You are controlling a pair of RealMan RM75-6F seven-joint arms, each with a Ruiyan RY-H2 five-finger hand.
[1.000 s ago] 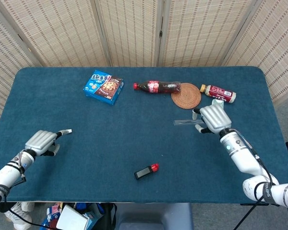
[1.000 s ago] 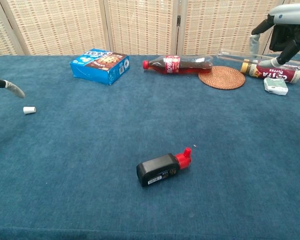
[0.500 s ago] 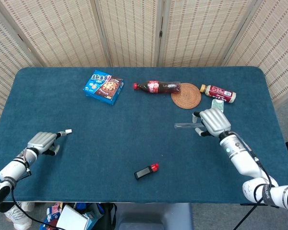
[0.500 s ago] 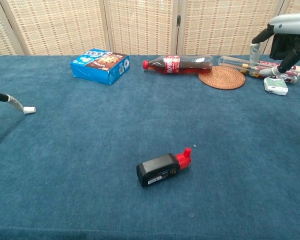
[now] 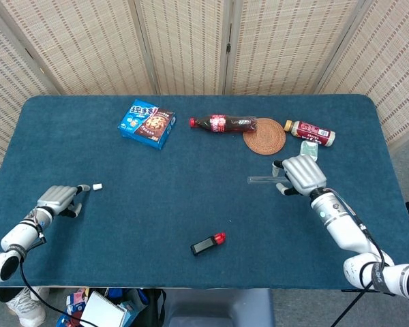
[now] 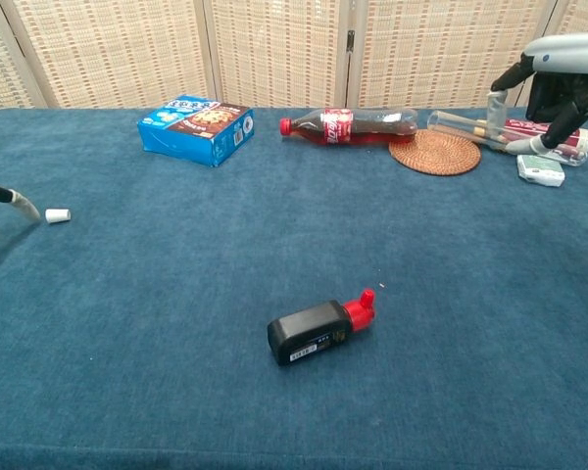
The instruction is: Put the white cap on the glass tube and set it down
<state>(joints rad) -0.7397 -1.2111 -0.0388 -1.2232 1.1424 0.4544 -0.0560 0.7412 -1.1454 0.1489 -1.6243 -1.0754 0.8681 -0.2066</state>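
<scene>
The small white cap lies on the blue cloth at the left, also seen as the cap in the chest view. My left hand sits just left of it, one fingertip a short gap away, holding nothing. At the right, my right hand grips the middle of the glass tube, which points left, roughly level, above the table. In the chest view the right hand holds the tube in front of the coaster.
A blue biscuit box, a lying cola bottle, a woven coaster, a small drink bottle and a small green-white pack line the far side. A black, red-tipped object lies near the front middle.
My left hand has come down to the cloth, just left of the white cap, which stays lying on the cloth. The right hand with the tube has shifted slightly toward me.
</scene>
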